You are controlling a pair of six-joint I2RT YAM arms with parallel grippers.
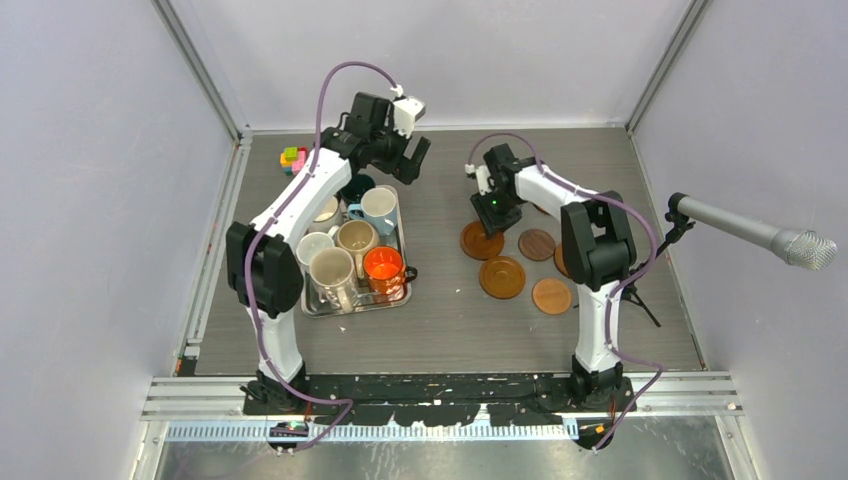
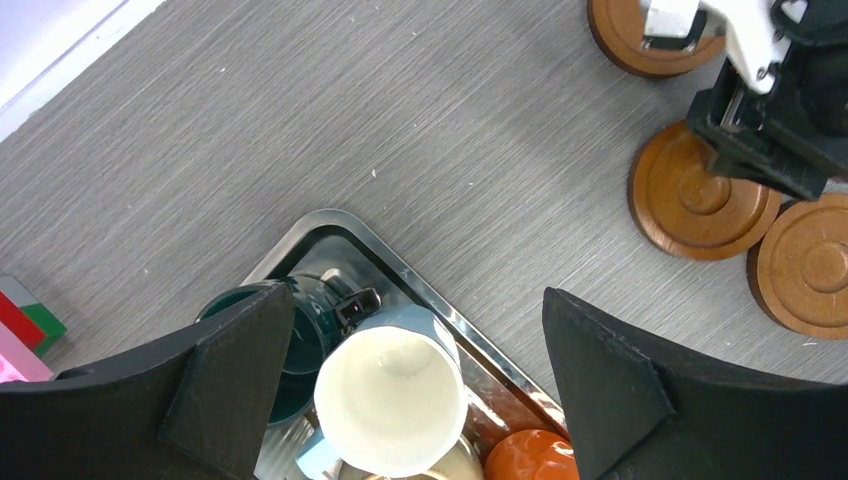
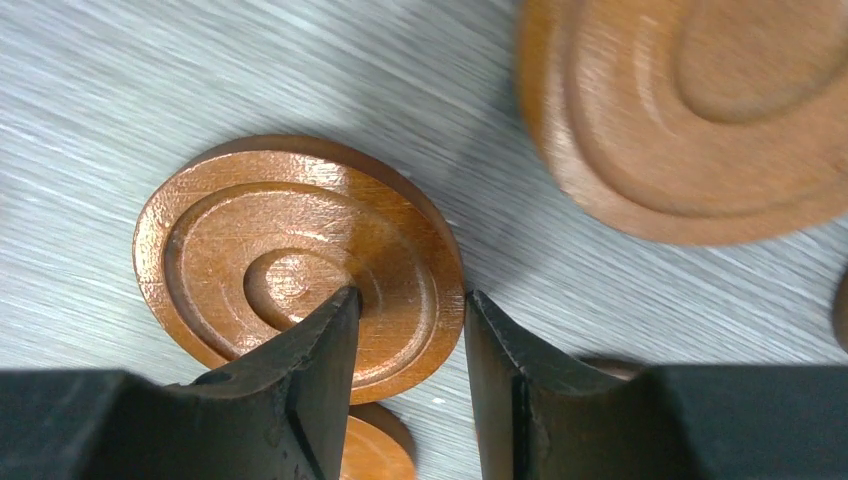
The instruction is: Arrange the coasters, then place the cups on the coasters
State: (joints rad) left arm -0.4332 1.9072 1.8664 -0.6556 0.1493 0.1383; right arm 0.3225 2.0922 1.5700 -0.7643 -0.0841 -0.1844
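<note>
Brown coasters lie right of centre: (image 1: 537, 244), (image 1: 501, 277), (image 1: 551, 296). My right gripper (image 1: 492, 215) is down at the leftmost one (image 1: 481, 240). In the right wrist view its jaws (image 3: 410, 300) are closing on that coaster's rim, one finger on the ringed top, one at the outer edge. Another coaster (image 3: 375, 450) peeks out beneath, and a blurred one (image 3: 690, 110) lies beyond. The cups stand packed in the silver tray (image 1: 405, 296): orange (image 1: 382, 266), light blue (image 1: 378, 208), dark green (image 1: 356, 187), beige (image 1: 356, 238). My left gripper (image 2: 418, 300) hangs open above the light blue cup (image 2: 390, 400).
Coloured blocks (image 1: 293, 158) sit at the far left corner of the table. A microphone (image 1: 760, 232) on a stand reaches in from the right. Metal frame posts and pale walls bound the table. In the left wrist view the right arm (image 2: 770, 110) covers part of the coasters.
</note>
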